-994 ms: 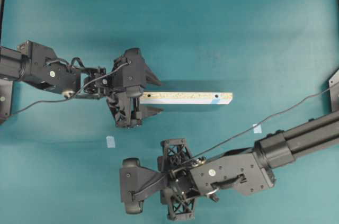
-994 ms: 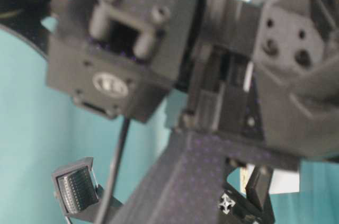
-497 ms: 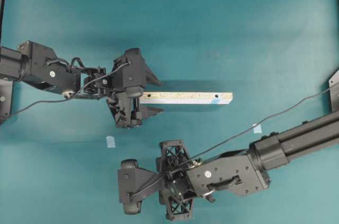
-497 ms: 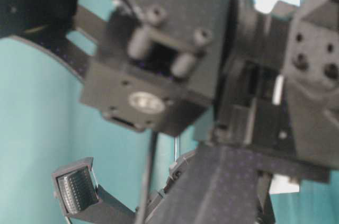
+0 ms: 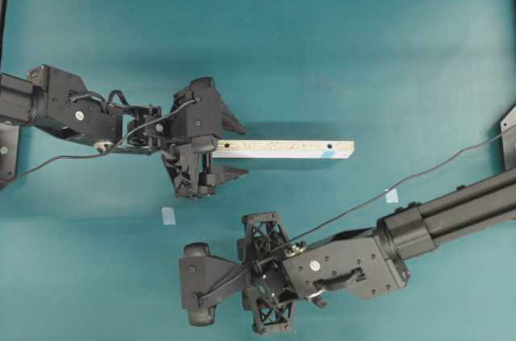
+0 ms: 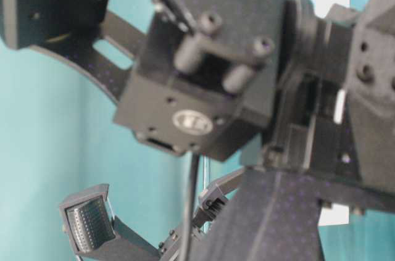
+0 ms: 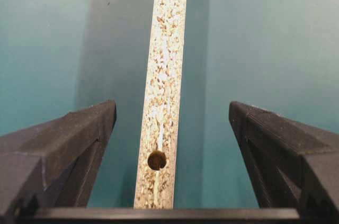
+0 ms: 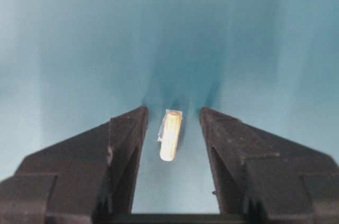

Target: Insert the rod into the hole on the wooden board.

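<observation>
The wooden board (image 5: 282,148) lies flat at mid-table, with the blue-ringed hole (image 5: 328,152) near its right end. My left gripper (image 5: 231,147) is open and straddles the board's left end. In the left wrist view the board (image 7: 165,75) and its plain hole (image 7: 157,159) run between the wide-apart fingers. My right gripper (image 5: 266,275) points down at the front of the table and hides the rod from overhead. In the right wrist view the rod (image 8: 170,135) lies on a pale tape square between the fingers of the open right gripper (image 8: 172,112), with a gap on each side.
Two pale-blue tape squares lie on the teal table, one (image 5: 168,215) left of the right gripper and one (image 5: 392,195) by the right arm's cable. The right arm's dark body (image 6: 203,88) fills most of the table-level view.
The right arm has hardly moved over the rod, its jaws standing as wide as before. The left gripper and the board have hardly moved.
</observation>
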Robot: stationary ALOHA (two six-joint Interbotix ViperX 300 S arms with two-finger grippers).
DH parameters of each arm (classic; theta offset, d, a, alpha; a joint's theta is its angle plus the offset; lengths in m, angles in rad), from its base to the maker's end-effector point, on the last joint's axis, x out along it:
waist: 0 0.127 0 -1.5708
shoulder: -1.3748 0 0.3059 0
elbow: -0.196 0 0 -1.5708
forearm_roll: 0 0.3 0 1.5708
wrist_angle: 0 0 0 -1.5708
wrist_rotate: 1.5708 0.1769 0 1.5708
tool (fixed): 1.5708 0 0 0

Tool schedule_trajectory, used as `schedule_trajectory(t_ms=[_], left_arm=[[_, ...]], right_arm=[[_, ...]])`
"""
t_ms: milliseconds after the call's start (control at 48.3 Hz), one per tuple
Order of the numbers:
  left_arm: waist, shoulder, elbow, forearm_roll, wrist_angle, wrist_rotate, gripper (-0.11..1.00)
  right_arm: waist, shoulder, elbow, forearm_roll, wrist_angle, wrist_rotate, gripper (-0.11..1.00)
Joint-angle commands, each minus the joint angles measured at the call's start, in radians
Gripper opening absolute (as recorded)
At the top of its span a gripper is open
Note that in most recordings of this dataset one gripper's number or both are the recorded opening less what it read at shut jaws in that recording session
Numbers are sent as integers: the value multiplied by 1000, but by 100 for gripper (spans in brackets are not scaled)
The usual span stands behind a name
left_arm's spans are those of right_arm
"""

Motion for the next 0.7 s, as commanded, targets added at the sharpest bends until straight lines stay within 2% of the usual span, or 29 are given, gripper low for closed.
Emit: schedule_trajectory(t_ms=[0, 269, 497, 683], left_arm=[[-6, -14, -15, 3, -8, -8, 100], [-6, -14, -14, 3, -8, -8, 100], [-6, -14, -14, 3, -6, -8, 100], [-6, -14, -15, 3, -8, -8, 100]], right_arm=[[0, -18, -28, -3, -8, -5, 51], [0, -15, -28, -3, -8, -5, 50], [0, -15, -26, -3, -11, -5, 34], [0, -15, -28, -3, -21, -5, 32]])
